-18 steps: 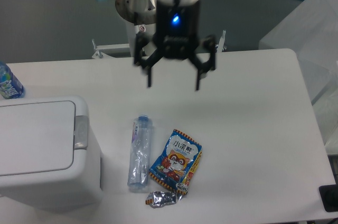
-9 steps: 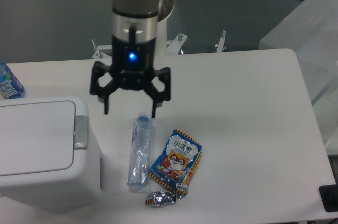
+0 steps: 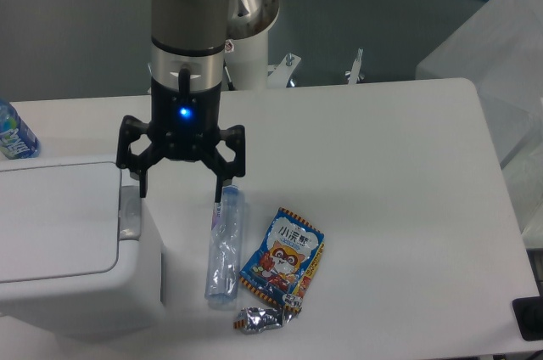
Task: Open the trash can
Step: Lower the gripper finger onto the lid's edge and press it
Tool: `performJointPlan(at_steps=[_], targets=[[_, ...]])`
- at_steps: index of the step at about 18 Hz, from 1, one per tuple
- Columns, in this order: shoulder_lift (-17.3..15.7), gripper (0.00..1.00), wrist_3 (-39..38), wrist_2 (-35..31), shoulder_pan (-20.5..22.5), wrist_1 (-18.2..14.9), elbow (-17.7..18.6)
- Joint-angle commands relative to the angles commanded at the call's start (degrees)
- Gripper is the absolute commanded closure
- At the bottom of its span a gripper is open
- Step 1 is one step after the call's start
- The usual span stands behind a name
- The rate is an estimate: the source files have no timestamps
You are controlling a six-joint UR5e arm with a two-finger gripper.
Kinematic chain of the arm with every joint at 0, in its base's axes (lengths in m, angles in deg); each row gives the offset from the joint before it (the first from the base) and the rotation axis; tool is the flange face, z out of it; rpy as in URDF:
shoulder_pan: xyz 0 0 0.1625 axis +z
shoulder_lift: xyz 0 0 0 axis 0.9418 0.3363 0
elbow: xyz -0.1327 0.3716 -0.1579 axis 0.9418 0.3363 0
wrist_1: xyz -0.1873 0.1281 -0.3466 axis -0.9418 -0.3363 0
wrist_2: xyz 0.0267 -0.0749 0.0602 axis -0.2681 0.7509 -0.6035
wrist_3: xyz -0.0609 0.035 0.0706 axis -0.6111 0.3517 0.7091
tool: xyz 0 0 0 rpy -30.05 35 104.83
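The trash can (image 3: 64, 245) is a large white boxy bin at the lower left, its flat lid down and its small grey push-latch (image 3: 129, 212) on the right edge. My gripper (image 3: 180, 197) hangs open, fingers pointing down, just right of and above the latch. Its left fingertip (image 3: 138, 193) is close over the latch; whether it touches I cannot tell. Its right fingertip (image 3: 219, 195) is over the top of a clear plastic bottle (image 3: 224, 243). Nothing is held.
The crushed clear bottle lies on the white table (image 3: 399, 173). Beside it lie a blue snack packet (image 3: 282, 257) and a crumpled foil wrapper (image 3: 262, 319). A blue-labelled bottle (image 3: 13, 135) stands at the far left edge. A plastic-covered object (image 3: 501, 46) is at the right.
My gripper has moved left and down across the table, from above the middle toward the trash can's latch. It stays open. The lid and the litter have not moved.
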Motion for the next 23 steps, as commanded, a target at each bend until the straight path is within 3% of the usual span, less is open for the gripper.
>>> performJointPlan(at_steps=[2, 23], targets=[[0.5, 0.00, -1.5, -0.2, -0.6, 1.9, 0.1], [0.8, 0.00, -1.2, -1.0, -0.8, 2.1, 1.8]])
